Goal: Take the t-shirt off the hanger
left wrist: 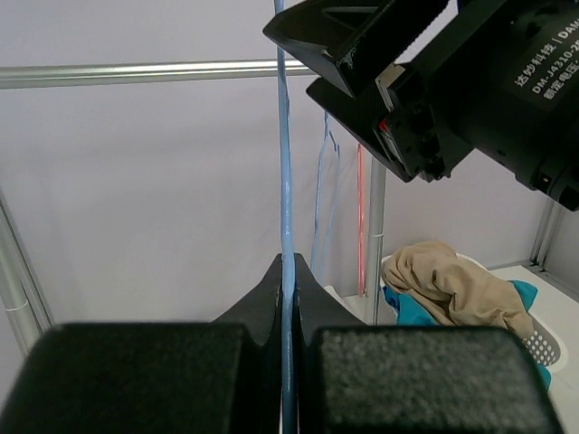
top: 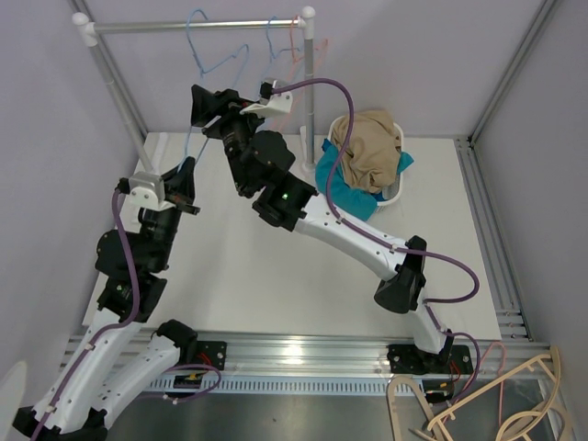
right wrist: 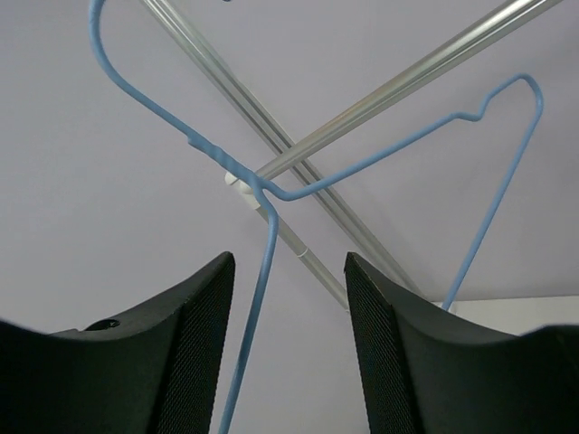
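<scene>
Left gripper (left wrist: pixel 288 276) is clenched on the thin blue wire hanger (left wrist: pixel 286 172). Its 2 blocky black fingers (left wrist: pixel 145 380) pinch the smooth wire, which runs straight up toward the round metal rail (top: pixel 197 26). We see the hanger as bare wire, with its curved hook free of the rail. To the right, the right gripper (right wrist: pixel 289 262) stands released, its 2 finely gridded black pads (right wrist: pixel 199 353) on either side of the wire and apart from it. Further right, the t-shirt (top: pixel 367 147), soft crumpled beige cloth, lies in the white perforated basket (top: pixel 397 191) on top of a teal cloth (top: pixel 338 188).
</scene>
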Robot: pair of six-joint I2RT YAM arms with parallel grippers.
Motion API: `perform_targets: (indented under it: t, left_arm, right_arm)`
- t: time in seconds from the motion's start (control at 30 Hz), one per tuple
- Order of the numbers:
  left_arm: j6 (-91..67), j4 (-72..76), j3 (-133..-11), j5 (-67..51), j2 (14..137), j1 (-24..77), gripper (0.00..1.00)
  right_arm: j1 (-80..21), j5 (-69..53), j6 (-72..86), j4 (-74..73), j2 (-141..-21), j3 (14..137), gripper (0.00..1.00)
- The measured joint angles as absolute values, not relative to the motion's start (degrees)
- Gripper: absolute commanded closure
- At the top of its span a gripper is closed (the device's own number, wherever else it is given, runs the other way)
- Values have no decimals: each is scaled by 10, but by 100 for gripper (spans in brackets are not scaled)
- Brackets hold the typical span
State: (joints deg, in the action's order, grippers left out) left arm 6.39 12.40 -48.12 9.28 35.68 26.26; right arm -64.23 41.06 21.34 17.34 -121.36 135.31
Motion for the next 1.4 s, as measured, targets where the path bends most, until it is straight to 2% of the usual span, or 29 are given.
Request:
perform_targets:
  t: [0.13, 0.33, 0.63, 0.83, 1.1, 1.4]
  left_arm:
    - [60, 129, -481, 104, 357, 261, 99]
    - [54, 132, -498, 125, 372, 256, 99]
    - [29, 149, -538, 132, 450, 212, 99]
    - [-6, 147, -552, 119, 515, 173, 99]
    - [-15, 138, -614, 111, 589, 169, 99]
    - [-15, 137, -657, 103, 622, 169, 99]
  right_arm:
    - [-642, 410, 213, 170, -1214, 1353, 38]
    - [-643, 409, 215, 165, -1213, 1348, 37]
    - [-648, 406, 225, 151, -1167, 1243, 35]
    - [-665, 426, 194, 168, -1089, 1143, 34]
    - [-671, 477, 115, 260, -934, 970, 34]
    - [-647, 517, 67, 302, -821, 862, 34]
